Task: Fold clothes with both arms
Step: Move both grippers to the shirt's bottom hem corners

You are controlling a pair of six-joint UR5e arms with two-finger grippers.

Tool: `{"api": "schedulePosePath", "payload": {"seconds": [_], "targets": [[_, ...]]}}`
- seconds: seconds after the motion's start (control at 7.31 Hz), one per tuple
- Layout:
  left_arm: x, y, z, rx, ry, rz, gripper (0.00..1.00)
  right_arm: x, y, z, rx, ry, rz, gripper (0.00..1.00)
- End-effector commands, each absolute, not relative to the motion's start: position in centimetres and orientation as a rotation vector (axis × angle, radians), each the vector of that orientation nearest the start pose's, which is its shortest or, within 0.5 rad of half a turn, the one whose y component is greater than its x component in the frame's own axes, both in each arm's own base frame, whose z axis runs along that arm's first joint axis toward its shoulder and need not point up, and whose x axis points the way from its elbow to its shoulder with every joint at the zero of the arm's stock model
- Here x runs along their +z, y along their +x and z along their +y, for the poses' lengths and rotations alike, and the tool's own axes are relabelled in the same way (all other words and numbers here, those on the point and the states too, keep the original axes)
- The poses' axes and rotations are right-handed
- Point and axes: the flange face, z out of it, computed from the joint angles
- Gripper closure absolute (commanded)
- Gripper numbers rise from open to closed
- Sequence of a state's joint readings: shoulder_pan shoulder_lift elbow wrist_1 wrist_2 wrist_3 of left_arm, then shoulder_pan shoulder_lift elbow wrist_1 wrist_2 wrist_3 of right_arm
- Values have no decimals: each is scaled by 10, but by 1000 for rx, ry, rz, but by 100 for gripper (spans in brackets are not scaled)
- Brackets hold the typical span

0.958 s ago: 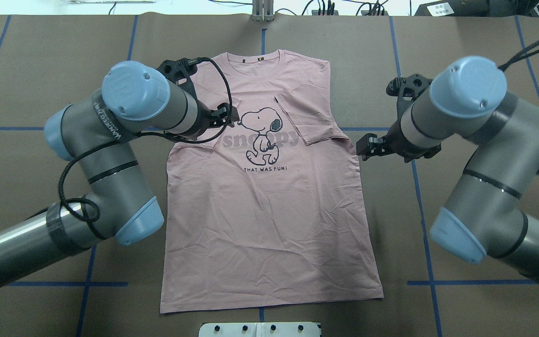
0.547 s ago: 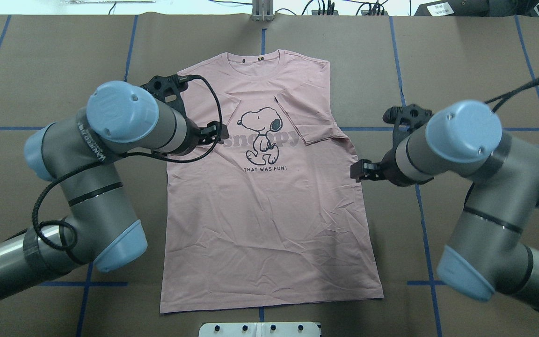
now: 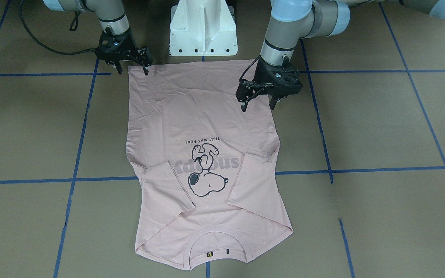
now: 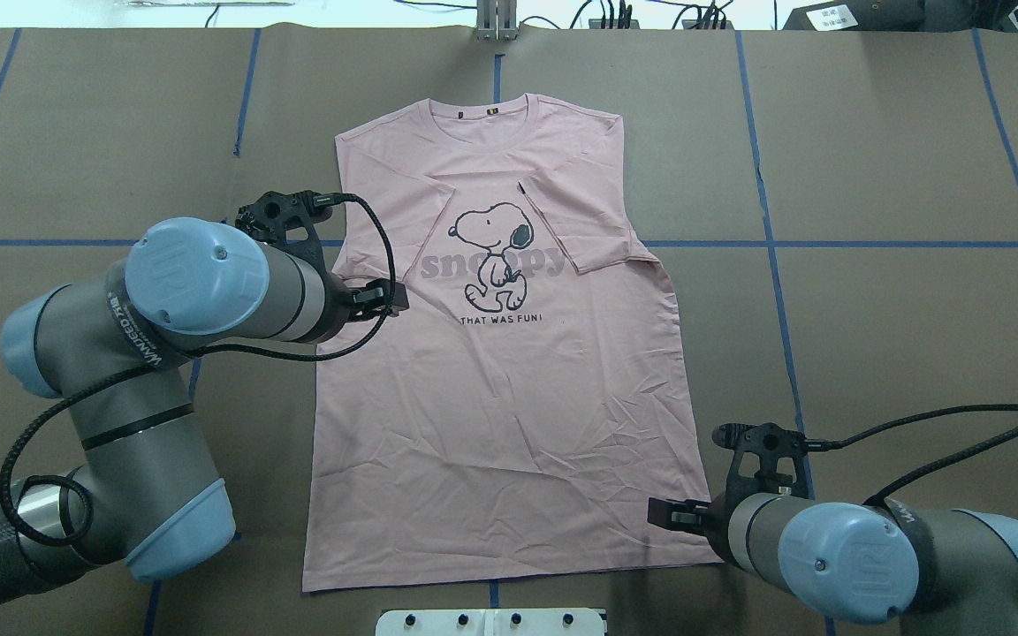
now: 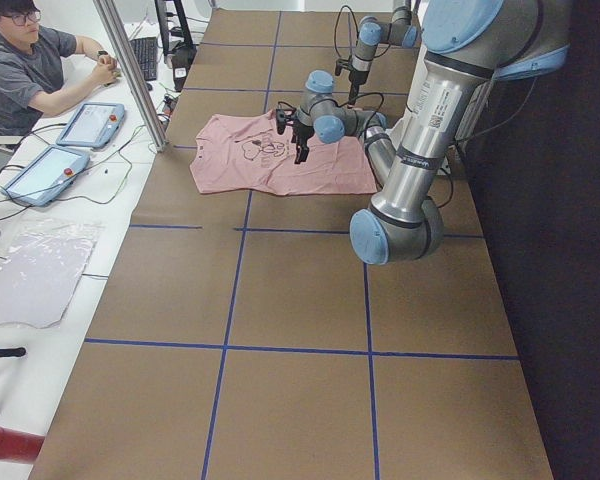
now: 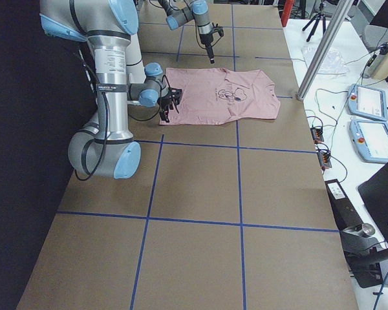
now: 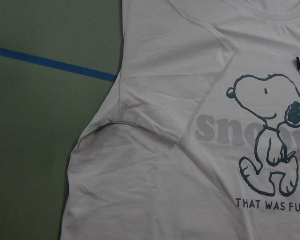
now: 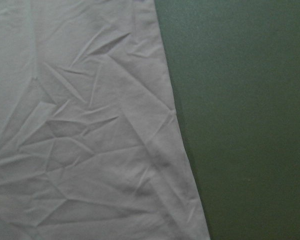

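**Overhead exterior: pink tee lying flat, both end effectors hanging apart at its edges**

The pale pink cotton short-sleeved T-shirt [image 4: 509,415] with the cartoon dog print is lying face up in the middle of the brown paper-covered bench [image 4: 871,177]. Its ribbed collar [image 4: 482,119] is pointing away from the robot and its hem [image 4: 509,572] is lying nearest it. Both sleeves [image 4: 584,221] are lying folded in over the chest.

The black two-finger left end effector [image 3: 257,103] is hanging over the shirt's left side edge, below the armpit, fingers spread and gripping nothing. The black two-finger right end effector [image 3: 133,69] is sitting at the right hem corner, fingers also spread, one over fabric and one over bare bench. Whether it is touching the cloth, I cannot tell.

Handling, as a judgement:
- **Fabric:** it is looking thin, light and limp, creasing all over the lower half, so it is going to sag wherever it isn't being held. One layer may be slipping off the other when pinched. It is not looking fragile.
- **Surface:** the bench paper is looking low-grip, so dragging is probably shifting the whole shirt.
- **Where to hold:** the two hem corners are probably working best, pinching both layers at the stitched edge and lifting together towards the collar. The left end effector is sitting well short of its corner.
- **What to avoid:** pinching mid-panel is likely bunching the cloth.
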State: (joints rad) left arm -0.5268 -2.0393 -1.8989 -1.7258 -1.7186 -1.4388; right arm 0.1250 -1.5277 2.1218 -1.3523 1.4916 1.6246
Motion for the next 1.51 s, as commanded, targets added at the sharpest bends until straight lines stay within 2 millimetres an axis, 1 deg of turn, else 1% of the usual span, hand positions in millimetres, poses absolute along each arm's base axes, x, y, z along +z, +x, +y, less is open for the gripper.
{"api": "schedulePosePath", "payload": {"seconds": [0.0,0.14,0.55,0.68,0.82,0.96,1.09,1.23,1.37], "targets": [[241,466,-403,-287,173,942,0,378,-465,-194,194,94,-781,0],[241,466,-403,-287,173,941,0,386,-469,-193,186,91,-764,0],[242,466,-402,-286,174,940,0,389,-470,-193,183,80,-758,0],[242,466,-402,-286,174,940,0,384,-470,-192,182,73,-768,19],[242,466,-402,-286,174,940,0,385,-470,-190,177,65,-767,45],[243,466,-402,-286,173,939,0,384,-470,-190,177,65,-768,67],[243,466,-402,-286,173,939,0,386,-470,-190,177,65,-765,87],[243,466,-402,-286,173,939,0,385,-470,-190,177,63,-767,100],[243,466,-402,-286,173,939,0,384,-469,-190,175,59,-767,100]]}}
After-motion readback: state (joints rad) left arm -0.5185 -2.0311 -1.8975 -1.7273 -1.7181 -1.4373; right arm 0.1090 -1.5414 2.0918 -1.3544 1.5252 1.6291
